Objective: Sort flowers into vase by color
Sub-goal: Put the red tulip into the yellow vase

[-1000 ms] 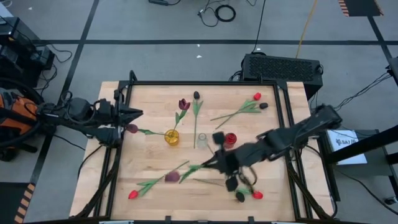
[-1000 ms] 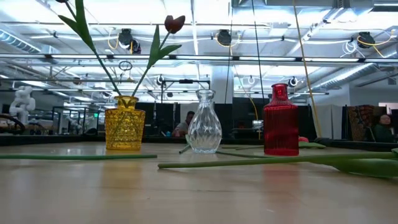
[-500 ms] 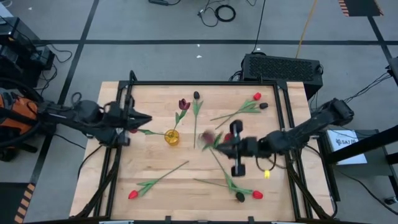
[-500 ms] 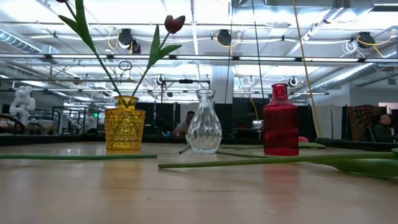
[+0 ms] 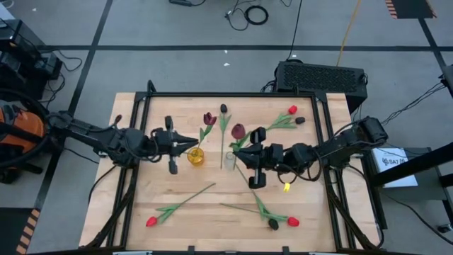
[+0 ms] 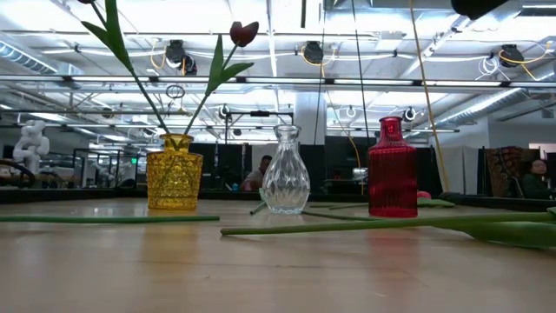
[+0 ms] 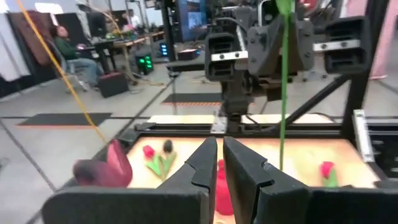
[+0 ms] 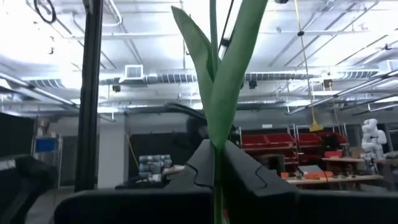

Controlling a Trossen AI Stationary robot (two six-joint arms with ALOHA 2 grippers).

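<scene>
My right gripper (image 5: 242, 157) is shut on a maroon-headed flower (image 5: 238, 131) above the table's middle, by the clear vase (image 5: 229, 159). In the low view the red vase (image 6: 392, 168) stands to the right of the clear vase (image 6: 286, 170). The yellow vase (image 5: 196, 156) holds two maroon flowers by their stems. One leans toward the far edge (image 5: 209, 119), and the other leans left, its head (image 7: 102, 168) beside my left gripper. My left gripper (image 5: 192, 144) is shut on nothing and points level toward the right, high above the yellow vase. My right gripper pinches the flower's thin green stem (image 8: 214, 163) between its two fingers, just below the leaves (image 8: 224, 74). The fingers slant upward from the table's right side and lie across the stem. The flower stands roughly upright, lifted clear, its lower stem (image 7: 283, 112) hanging below the fingers.
Other flowers lie on the wood. A red one (image 5: 151, 221) is at the near left. A black one (image 5: 273, 224) and a red one (image 5: 292, 222) are at the near right. A red one (image 5: 292, 110) and a black one (image 5: 300, 120) are at the far right. A black-headed one (image 5: 224, 108) lies behind the clear vase.
My right gripper has lifted the maroon flower off the near middle of the table, carried it toward the far edge and tipped its fingers upward. The flower has swung from lying flat to upright. My left gripper has gone toward the table's right, to high above the yellow vase.
</scene>
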